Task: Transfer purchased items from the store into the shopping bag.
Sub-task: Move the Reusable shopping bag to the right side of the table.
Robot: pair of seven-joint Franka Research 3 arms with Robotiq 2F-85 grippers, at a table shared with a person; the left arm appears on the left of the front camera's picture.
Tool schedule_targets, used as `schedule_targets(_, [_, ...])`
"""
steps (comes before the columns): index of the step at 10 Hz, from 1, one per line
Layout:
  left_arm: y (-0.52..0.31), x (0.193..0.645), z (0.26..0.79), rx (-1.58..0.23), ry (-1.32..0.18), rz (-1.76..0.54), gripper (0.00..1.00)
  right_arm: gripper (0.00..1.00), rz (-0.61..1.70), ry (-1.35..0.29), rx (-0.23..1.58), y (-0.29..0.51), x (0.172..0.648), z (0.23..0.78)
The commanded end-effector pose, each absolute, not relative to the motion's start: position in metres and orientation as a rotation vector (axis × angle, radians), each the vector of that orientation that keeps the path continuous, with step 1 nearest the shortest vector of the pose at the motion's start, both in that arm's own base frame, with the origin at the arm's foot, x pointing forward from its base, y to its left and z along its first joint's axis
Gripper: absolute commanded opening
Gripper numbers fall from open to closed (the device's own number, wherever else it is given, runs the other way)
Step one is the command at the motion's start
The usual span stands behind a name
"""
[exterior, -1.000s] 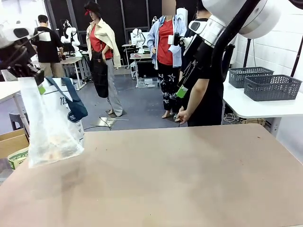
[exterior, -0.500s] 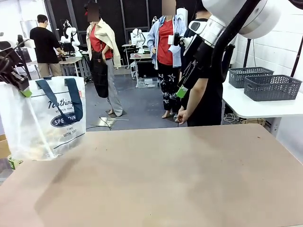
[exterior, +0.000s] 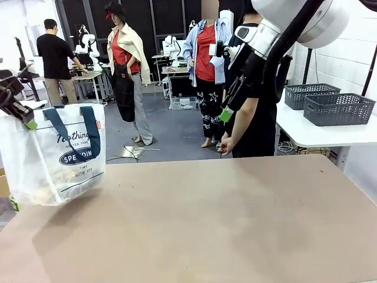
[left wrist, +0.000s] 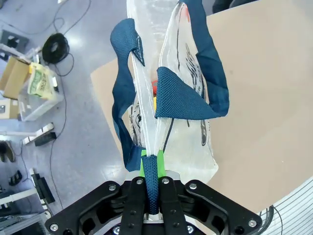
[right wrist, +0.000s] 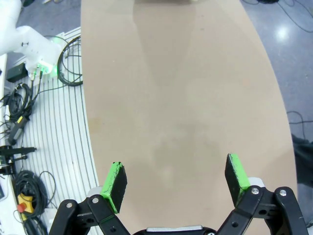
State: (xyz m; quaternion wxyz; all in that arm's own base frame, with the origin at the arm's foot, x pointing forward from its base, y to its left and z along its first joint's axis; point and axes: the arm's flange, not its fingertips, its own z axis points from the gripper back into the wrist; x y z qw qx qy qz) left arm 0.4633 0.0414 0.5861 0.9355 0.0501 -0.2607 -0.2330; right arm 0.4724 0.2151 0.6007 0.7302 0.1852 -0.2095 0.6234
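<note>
Shift since a second ago: shopping bag swung round from edge-on to logo-side facing the camera, now lower and further toward the left edge of the frame
Bag position: far left of the front view, hanging over the table edge, bottom corner at or just above the surface, cannot tell which
Bag axis: long axis vertical, hanging straight down from the grip
Left gripper: clamped shut on a navy handle strap with a fold of the plastic, in the left wrist view
Purchased items: dim yellowish pieces low inside the bag
Right gripper: jaws wide apart, holding nothing, high in the upper right of the front view, well apart from the bag
Nearer arm: left
Likely next step: setting the bag down
</note>
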Motion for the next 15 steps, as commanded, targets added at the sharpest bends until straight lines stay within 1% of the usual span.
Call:
schedule_targets(1, [0.052, 0.458, 0.584, 0.109, -0.6, -0.459, 0.0, 1.0, 1.384, -0.45, 0.39, 0.214, 0.472, 0.599])
schedule_targets(4, [0.059, 0.447, 0.558, 0.066, -0.568, -0.435, 0.0, 1.0, 1.384, -0.45, 0.39, 0.214, 0.472, 0.599])
schedule_targets(6, [0.061, 0.438, 0.542, 0.037, -0.535, -0.377, 0.0, 1.0, 1.384, -0.45, 0.39, 0.214, 0.472, 0.599])
schedule_targets(7, [0.058, 0.451, 0.55, 0.076, -0.52, -0.431, 0.0, 1.0, 1.384, -0.45, 0.39, 0.214, 0.472, 0.599])
schedule_targets(15, [0.058, 0.451, 0.55, 0.076, -0.52, -0.431, 0.0, 1.0, 1.384, -0.45, 0.39, 0.214, 0.472, 0.599])
